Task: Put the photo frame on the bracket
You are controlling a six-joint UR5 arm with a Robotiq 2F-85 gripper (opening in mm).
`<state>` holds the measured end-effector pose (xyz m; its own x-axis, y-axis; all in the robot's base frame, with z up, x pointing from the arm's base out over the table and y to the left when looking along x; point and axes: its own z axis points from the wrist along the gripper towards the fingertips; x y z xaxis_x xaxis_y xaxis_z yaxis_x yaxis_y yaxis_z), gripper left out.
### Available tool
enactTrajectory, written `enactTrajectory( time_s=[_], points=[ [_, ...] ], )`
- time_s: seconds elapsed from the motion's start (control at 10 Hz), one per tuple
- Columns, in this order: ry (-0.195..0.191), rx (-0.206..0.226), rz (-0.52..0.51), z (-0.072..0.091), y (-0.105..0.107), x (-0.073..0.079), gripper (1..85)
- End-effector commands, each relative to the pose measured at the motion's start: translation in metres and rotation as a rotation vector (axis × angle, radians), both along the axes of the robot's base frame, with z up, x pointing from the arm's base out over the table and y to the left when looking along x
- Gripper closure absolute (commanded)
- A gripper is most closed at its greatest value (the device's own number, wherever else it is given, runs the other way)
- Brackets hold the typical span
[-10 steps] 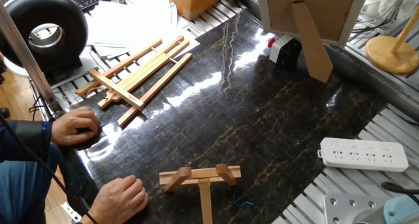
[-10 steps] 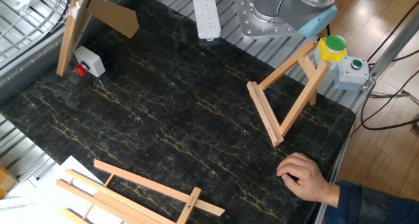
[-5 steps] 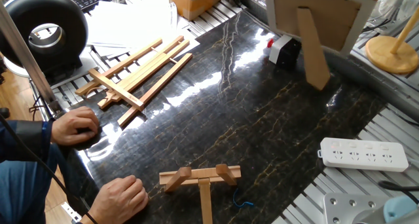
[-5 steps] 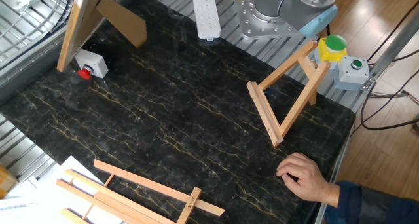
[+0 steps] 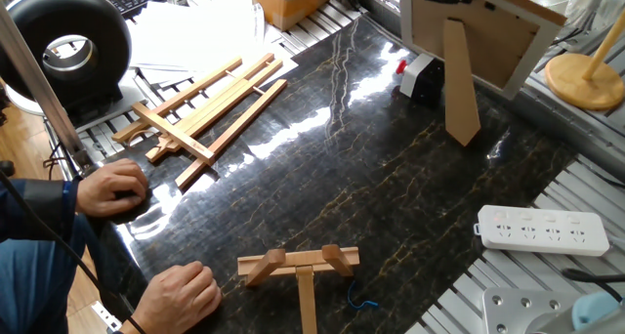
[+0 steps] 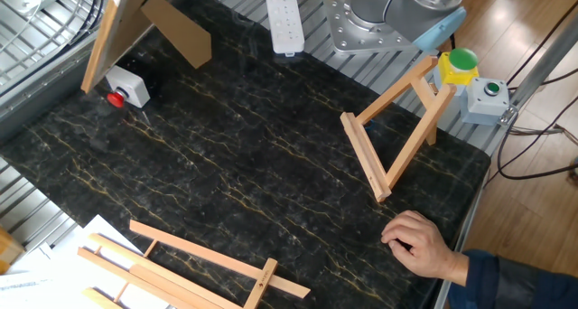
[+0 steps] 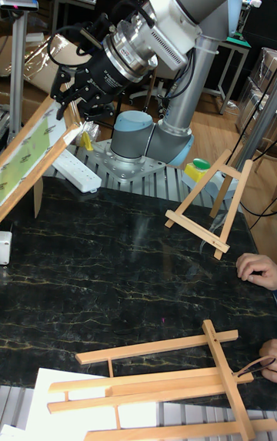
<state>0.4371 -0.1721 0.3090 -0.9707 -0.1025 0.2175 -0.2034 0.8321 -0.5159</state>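
Note:
The photo frame [image 5: 488, 36] hangs tilted above the table's far corner, its brown back and fold-out prop [image 5: 459, 85] facing the one fixed view. In the tall fixed view my gripper [image 7: 71, 111] is shut on the upper edge of the photo frame [image 7: 31, 160], which shows a green picture. From the other fixed view the photo frame [image 6: 113, 29] is seen edge-on at the top left. The bracket [image 5: 303, 264] lies on the dark marble near the front edge, far from the frame. It also shows as the bracket [image 6: 366, 160] and the bracket [image 7: 194, 230].
A bigger easel of long slats [image 5: 200, 109] lies at the left. A grey box with a red button [image 5: 422, 75] sits under the frame. A white power strip [image 5: 542, 229] lies at the right. A person's hand rests near the bracket, another hand [image 5: 112, 189] further left.
The frame has moved lower and a little toward the table's middle, still in my gripper. Its prop has swung along with it. Bracket, easel and hands stayed put.

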Motion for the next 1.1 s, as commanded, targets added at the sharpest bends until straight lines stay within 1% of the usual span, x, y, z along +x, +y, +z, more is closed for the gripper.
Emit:
enactTrajectory(
  time_s=[0.0,0.2,0.3,0.4,0.5,0.7,1.0],
  points=[
    [-0.016,0.038,0.005,-0.006,0.007,0.005,84.7],
    [-0.031,0.083,0.03,-0.013,0.017,0.012,84.7],
    [-0.052,0.091,0.06,-0.014,0.018,0.02,84.7],
    [-0.075,0.098,0.07,-0.015,0.02,0.027,84.7],
    [-0.088,0.093,0.08,-0.015,0.019,0.031,84.7],
    [-0.128,0.093,0.13,-0.014,0.019,0.047,84.7],
    [-0.162,0.087,0.194,-0.013,0.018,0.063,84.7]
  ],
)
